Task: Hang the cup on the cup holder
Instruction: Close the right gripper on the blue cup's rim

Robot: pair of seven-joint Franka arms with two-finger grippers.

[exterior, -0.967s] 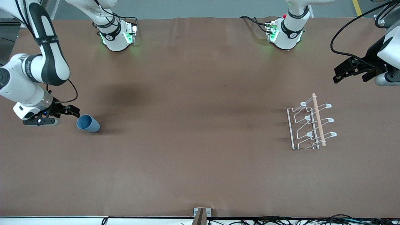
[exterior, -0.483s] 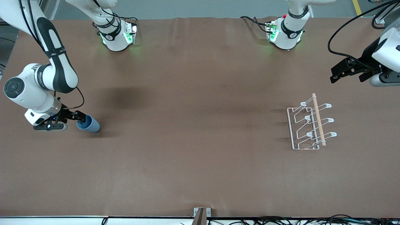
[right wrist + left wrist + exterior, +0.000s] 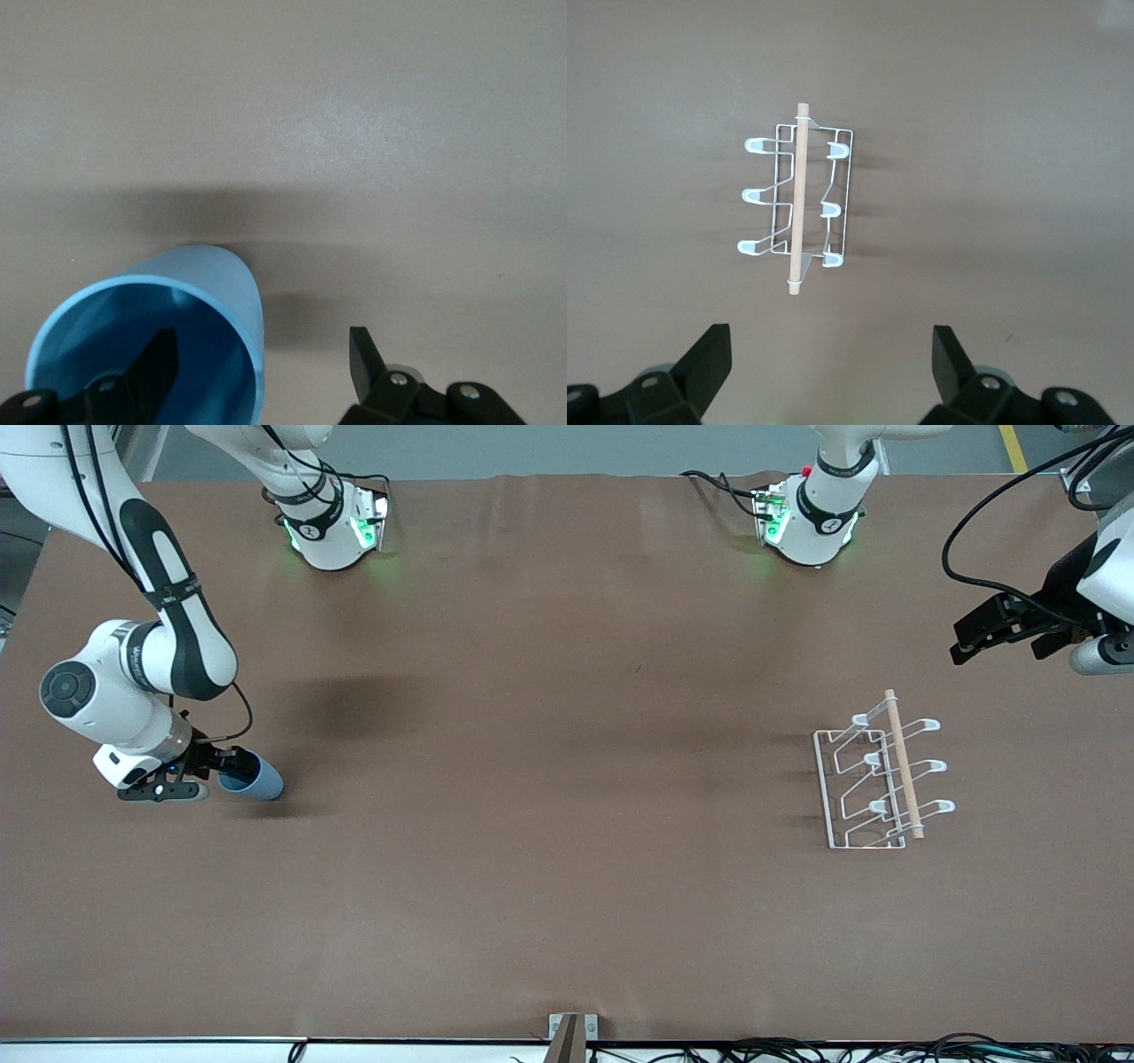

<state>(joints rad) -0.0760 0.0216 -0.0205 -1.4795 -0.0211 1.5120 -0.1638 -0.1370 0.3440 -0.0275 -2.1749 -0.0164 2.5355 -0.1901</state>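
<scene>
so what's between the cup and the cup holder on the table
Nothing: in the front view only bare brown table lies between the cup and the cup holder.

The right gripper (image 3: 232, 766) moved in on the cup (image 3: 257, 778) from the right arm's end of the table, from just beside its open mouth until one finger (image 3: 146, 372) was inside the mouth and the other outside the wall, with a gap left. The left gripper (image 3: 974, 636) stayed almost still high above the table near the cup holder (image 3: 873, 784).
</scene>
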